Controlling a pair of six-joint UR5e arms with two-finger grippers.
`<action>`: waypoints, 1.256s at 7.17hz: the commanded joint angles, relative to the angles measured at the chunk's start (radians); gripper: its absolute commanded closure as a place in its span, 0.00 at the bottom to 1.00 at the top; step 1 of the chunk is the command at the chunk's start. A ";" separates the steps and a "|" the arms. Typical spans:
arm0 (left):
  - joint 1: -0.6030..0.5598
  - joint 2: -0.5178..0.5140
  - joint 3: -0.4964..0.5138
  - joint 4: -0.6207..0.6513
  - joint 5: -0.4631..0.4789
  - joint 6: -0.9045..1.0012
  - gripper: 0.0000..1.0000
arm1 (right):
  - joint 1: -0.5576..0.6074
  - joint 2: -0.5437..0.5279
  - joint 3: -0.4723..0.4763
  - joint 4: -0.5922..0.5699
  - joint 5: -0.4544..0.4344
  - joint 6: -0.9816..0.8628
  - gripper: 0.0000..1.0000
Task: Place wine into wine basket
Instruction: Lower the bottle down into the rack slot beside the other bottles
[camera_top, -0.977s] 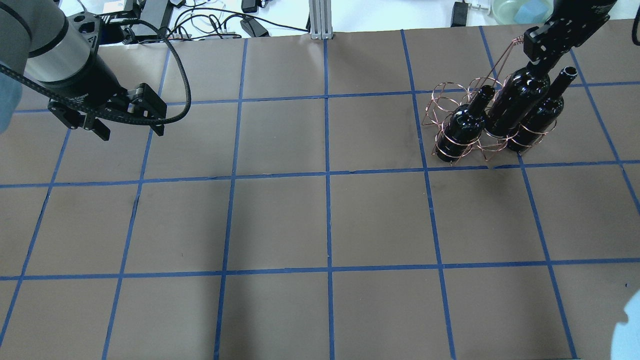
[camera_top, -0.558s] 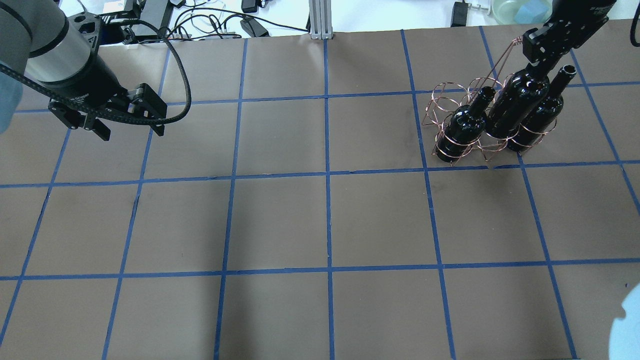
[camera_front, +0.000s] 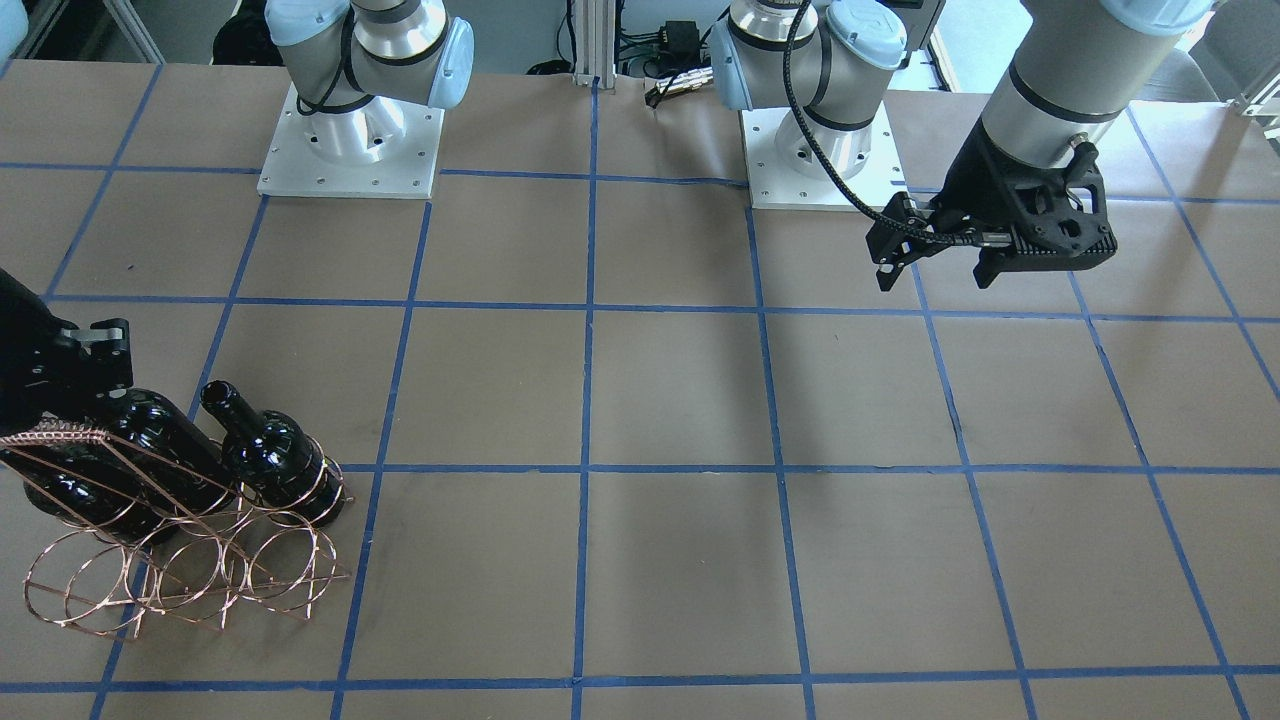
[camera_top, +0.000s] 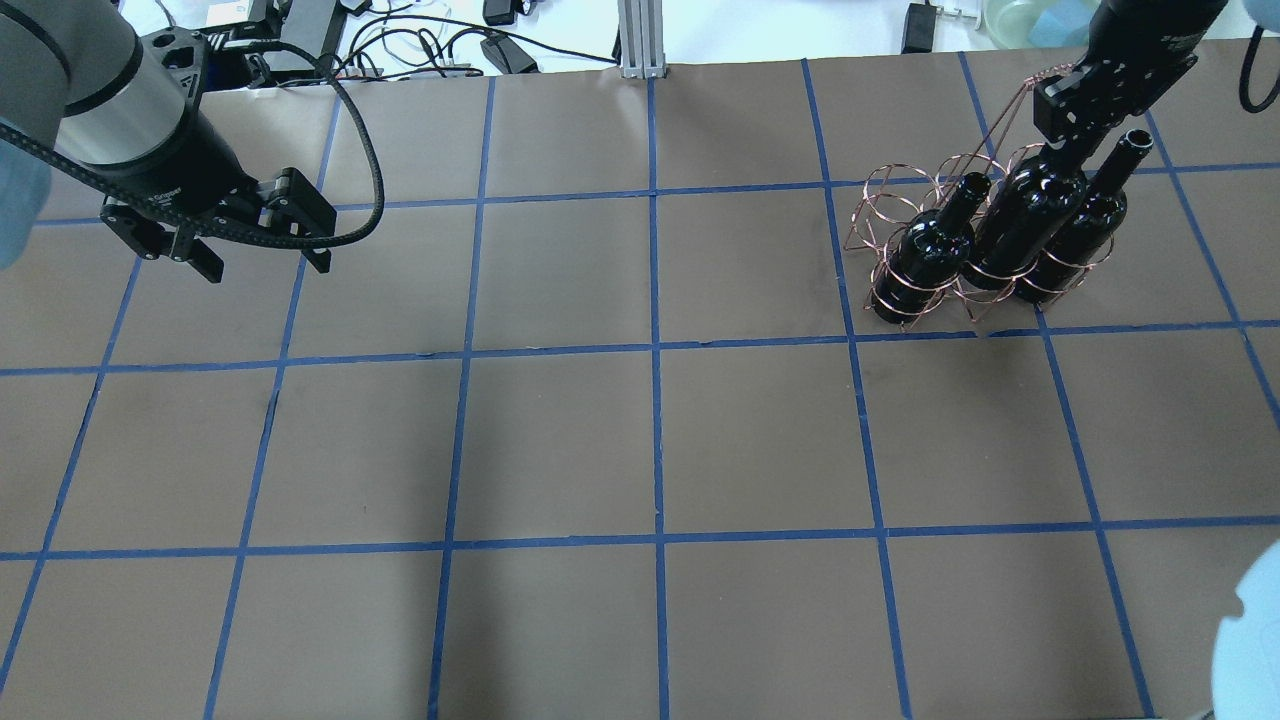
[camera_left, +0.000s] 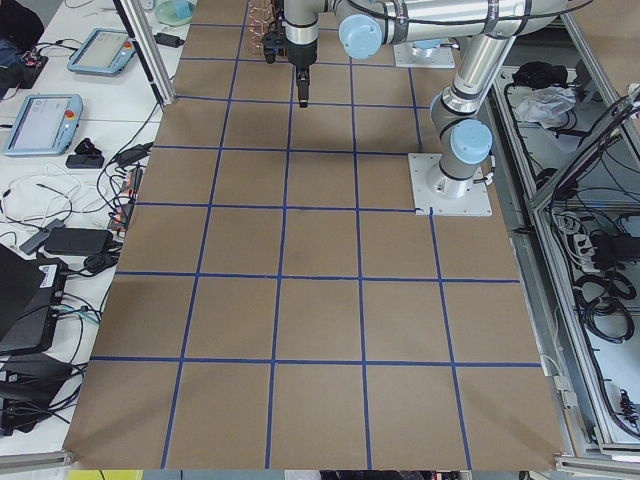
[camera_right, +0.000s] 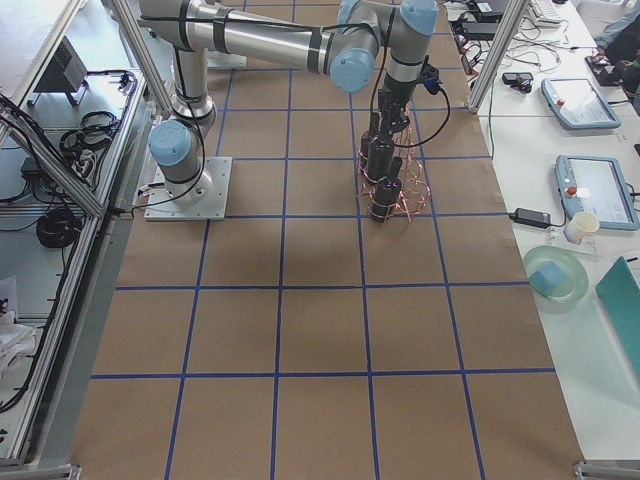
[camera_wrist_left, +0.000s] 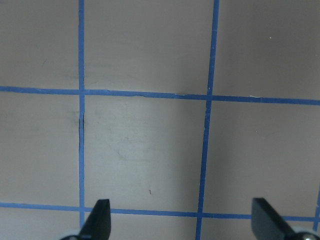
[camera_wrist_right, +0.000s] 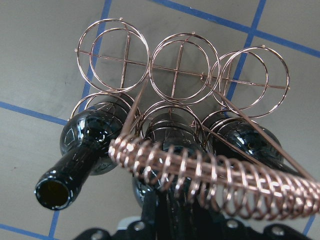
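Note:
The copper wire wine basket (camera_top: 905, 215) stands at the far right of the table with three near-black bottles upright in its rings. My right gripper (camera_top: 1070, 140) is shut on the neck of the middle wine bottle (camera_top: 1025, 225), which sits low in its ring. In the right wrist view that bottle (camera_wrist_right: 170, 135) runs down under the coiled handle (camera_wrist_right: 215, 180) into my gripper. The front-facing view shows the basket (camera_front: 170, 570) and the held bottle (camera_front: 150, 435). My left gripper (camera_top: 255, 240) is open and empty over the far left of the table; its fingertips (camera_wrist_left: 100, 220) are spread wide.
Two more bottles (camera_top: 930, 255) (camera_top: 1080, 235) flank the held one. The basket's far row of rings (camera_wrist_right: 182, 70) holds nothing. Cables and power bricks (camera_top: 400, 40) lie beyond the far edge. A bowl (camera_top: 1025, 20) sits at the far right.
My right gripper has lowered the middle bottle deeper into its basket ring. The left arm has barely moved.

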 joint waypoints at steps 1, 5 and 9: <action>0.000 -0.006 0.000 0.001 -0.001 0.002 0.00 | 0.000 0.016 0.011 -0.025 0.001 0.000 1.00; 0.002 -0.003 0.000 0.005 -0.001 0.003 0.00 | 0.000 0.048 0.020 -0.053 0.001 0.000 1.00; 0.009 -0.005 0.004 0.013 0.000 0.005 0.00 | 0.000 0.048 0.040 -0.054 0.005 0.033 0.02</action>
